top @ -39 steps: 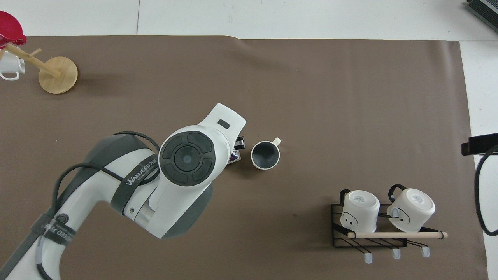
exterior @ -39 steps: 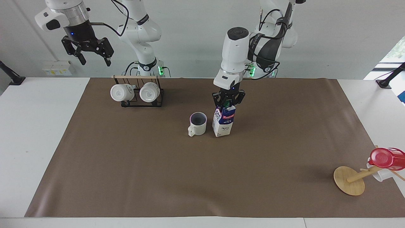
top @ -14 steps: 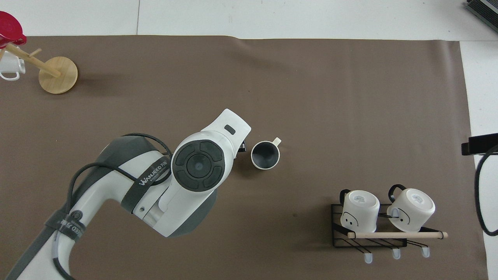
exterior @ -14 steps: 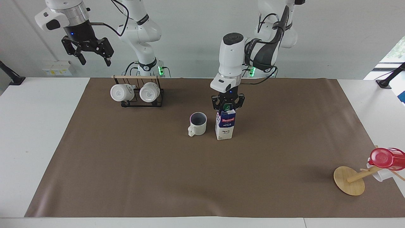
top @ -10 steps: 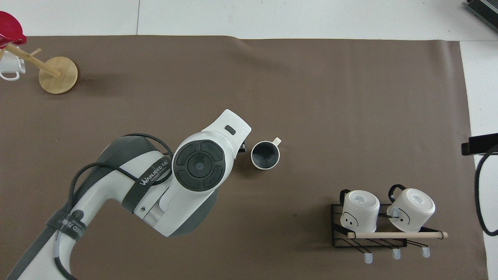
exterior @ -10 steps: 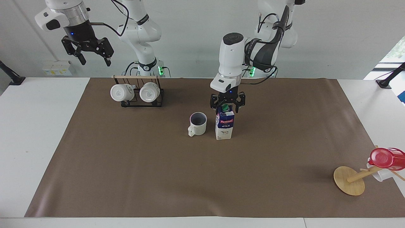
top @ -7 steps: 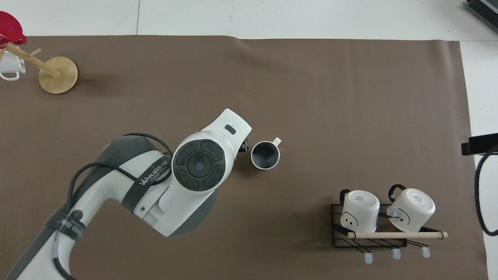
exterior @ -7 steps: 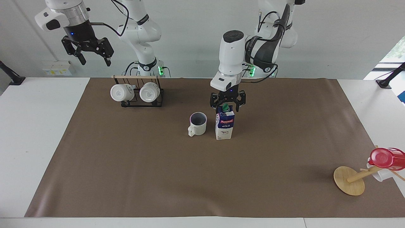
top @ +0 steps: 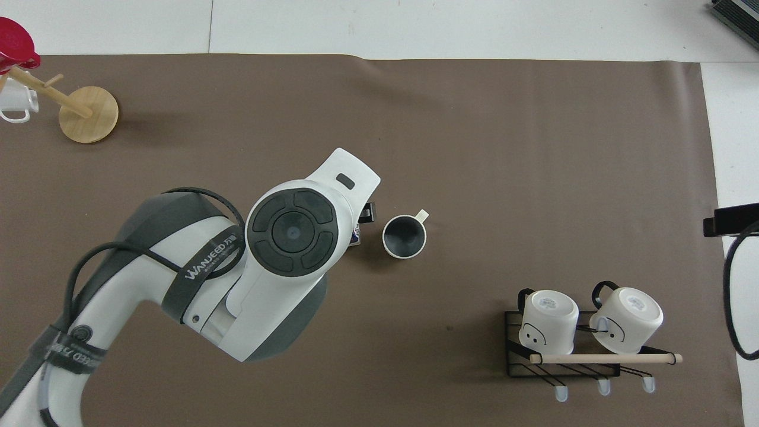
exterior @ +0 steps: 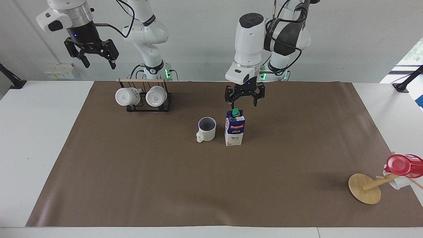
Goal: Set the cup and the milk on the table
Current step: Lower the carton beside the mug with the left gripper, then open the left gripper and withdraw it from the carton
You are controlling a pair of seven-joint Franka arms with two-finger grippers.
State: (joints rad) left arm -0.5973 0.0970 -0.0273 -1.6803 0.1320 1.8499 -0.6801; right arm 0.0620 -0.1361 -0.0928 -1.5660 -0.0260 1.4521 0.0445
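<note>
2 white mugs (exterior: 141, 96) on wire rack (exterior: 149, 106), red cup (exterior: 403, 165) – wooden stand (exterior: 364, 188)

Facing camera sits high across from the arms, well back, with the whole brown sheet (exterior: 211, 185) in view. Overhead camera looks steeply down, closer in. Both share the sheet's middle around the cup (exterior: 207, 129) (top: 404, 236).

Evenly and brightly lit from above (diffuse, no glare); soft short shadows on the brown sheet (exterior: 211, 185); both views sharp, daylight brightening one upper corner.
</note>
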